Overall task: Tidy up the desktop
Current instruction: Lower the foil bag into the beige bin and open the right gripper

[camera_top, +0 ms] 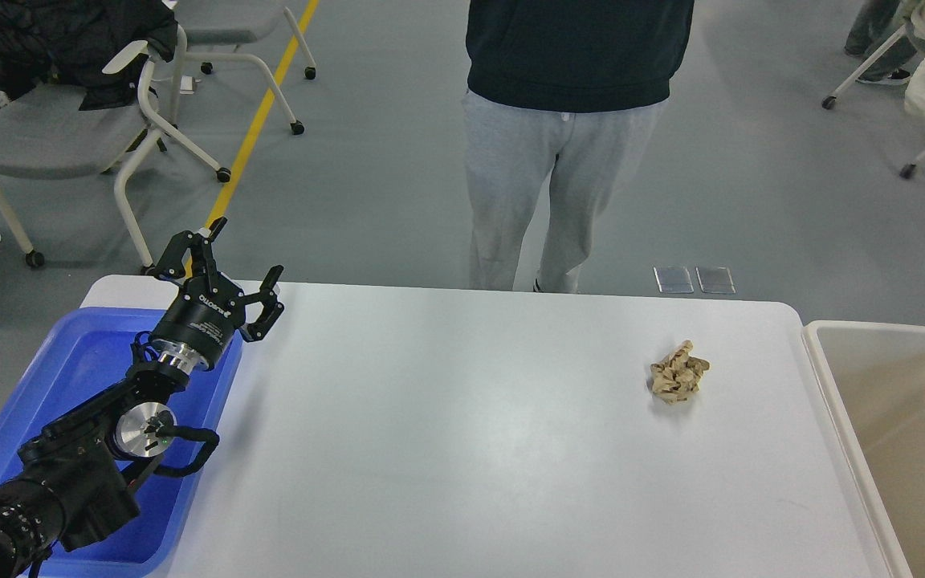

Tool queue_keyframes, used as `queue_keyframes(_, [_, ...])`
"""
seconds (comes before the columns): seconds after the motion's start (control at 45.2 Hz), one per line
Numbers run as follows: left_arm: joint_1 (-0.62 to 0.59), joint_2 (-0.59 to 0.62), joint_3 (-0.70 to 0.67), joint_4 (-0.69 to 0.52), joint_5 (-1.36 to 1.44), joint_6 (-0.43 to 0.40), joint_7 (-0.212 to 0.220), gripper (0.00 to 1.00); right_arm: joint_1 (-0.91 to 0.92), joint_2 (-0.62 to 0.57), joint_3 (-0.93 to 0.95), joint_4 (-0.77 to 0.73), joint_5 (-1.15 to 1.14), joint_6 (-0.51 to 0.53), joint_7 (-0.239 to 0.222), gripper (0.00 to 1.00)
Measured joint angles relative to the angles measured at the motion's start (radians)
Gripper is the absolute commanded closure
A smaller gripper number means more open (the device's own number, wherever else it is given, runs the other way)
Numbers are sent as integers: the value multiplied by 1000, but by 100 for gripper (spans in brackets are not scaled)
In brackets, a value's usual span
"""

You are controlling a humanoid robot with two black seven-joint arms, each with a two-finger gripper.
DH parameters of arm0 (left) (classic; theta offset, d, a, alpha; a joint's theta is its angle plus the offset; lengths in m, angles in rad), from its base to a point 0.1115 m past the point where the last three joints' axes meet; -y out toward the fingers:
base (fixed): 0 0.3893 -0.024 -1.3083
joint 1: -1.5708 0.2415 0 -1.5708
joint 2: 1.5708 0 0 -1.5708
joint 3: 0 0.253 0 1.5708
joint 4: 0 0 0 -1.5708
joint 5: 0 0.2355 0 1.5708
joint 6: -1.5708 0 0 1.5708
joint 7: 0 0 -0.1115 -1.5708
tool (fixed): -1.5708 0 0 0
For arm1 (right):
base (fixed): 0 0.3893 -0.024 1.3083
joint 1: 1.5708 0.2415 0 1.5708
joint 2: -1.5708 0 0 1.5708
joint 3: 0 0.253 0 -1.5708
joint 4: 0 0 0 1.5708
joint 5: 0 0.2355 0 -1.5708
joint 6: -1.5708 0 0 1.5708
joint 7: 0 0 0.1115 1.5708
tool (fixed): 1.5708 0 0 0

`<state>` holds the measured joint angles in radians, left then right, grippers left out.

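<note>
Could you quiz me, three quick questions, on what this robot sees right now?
1. True or false: the left gripper is holding something.
2. What lies on the desktop: A) a cup B) a crumpled brown paper wad C) a pen?
3. Which container is nearer the wad, the blue tray or the beige bin?

Key: 1 false, its fingers are spread and empty; 2 B; 3 the beige bin.
</note>
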<state>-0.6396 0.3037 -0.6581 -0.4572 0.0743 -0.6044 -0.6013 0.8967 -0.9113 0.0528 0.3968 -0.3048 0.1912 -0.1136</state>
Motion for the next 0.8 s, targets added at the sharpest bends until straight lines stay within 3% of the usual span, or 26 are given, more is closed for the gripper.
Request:
queue_keyframes(0.133, [0,0,0,0,0,1,0,0,-40,138,7,-208,41,-14,-1,100])
queue_keyframes(0.354, [0,0,0,0,0,3,0,0,-134,291,12,-424,82,-30,1,100])
queue_keyframes(0.797, [0,0,0,0,-1,4,0,0,-301,396,3,-534,105,-48,27,100])
